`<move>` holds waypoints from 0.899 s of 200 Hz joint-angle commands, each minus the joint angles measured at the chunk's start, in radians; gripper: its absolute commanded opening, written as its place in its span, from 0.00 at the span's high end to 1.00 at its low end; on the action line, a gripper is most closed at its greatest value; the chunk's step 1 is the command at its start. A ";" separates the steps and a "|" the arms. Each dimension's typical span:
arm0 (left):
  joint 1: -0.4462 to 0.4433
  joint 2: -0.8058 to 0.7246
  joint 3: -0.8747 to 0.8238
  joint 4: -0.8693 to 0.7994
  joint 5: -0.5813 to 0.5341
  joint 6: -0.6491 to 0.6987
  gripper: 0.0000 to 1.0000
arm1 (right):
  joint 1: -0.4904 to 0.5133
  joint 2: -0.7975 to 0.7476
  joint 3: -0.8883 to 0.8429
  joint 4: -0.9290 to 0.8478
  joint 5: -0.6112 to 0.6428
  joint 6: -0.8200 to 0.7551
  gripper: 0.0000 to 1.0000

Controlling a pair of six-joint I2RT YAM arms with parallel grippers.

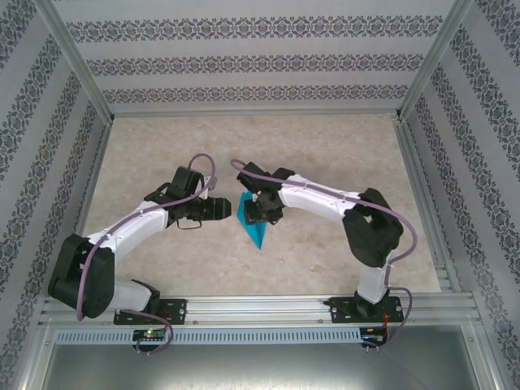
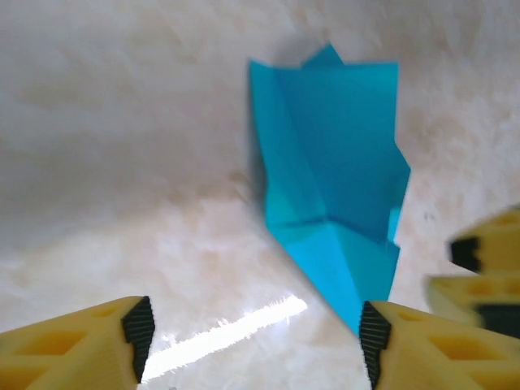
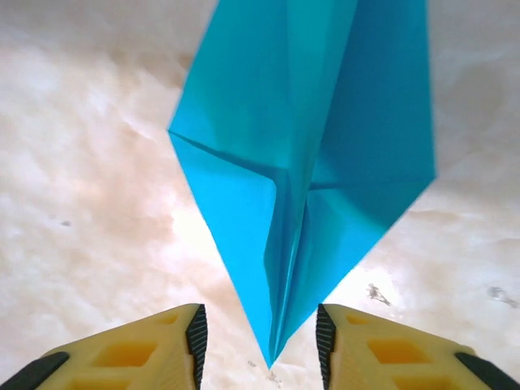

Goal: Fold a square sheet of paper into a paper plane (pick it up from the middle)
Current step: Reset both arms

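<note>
Hovering, my right fingers (image 3: 195, 341) spread either side of the tip of the paper plane (image 3: 301, 162) — it lies on the worktop (image 1: 162, 146) between my arms. My left fingers (image 2: 138, 329) gape, empty. Light, floppy stuff — I'd pinch its layered centre crease.

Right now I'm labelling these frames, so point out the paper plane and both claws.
paper plane (image 3: 301, 138): right wrist view, middle of its folded body.
left claw (image 2: 256, 333): left wrist view, midway between its fingertips.
right claw (image 3: 261, 337): right wrist view, midway between its fingertips.
</note>
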 commanded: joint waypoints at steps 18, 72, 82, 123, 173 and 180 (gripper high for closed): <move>0.051 -0.044 0.035 -0.029 -0.330 0.084 0.17 | -0.073 -0.123 -0.060 0.005 0.031 -0.127 0.50; 0.154 -0.058 -0.059 0.181 -0.582 0.162 0.00 | -0.230 -0.354 -0.318 0.293 0.173 -0.260 0.31; 0.176 -0.056 -0.074 0.221 -0.589 0.192 0.00 | -0.268 -0.401 -0.379 0.373 0.187 -0.271 0.26; 0.296 0.019 -0.128 0.403 -0.533 0.247 0.00 | -0.427 -0.509 -0.549 0.610 0.210 -0.363 0.15; 0.317 0.167 -0.134 0.582 -0.539 0.299 0.00 | -0.576 -0.579 -0.743 0.867 0.285 -0.487 0.02; 0.317 0.186 -0.136 0.604 -0.535 0.298 0.00 | -0.597 -0.585 -0.774 0.922 0.285 -0.484 0.02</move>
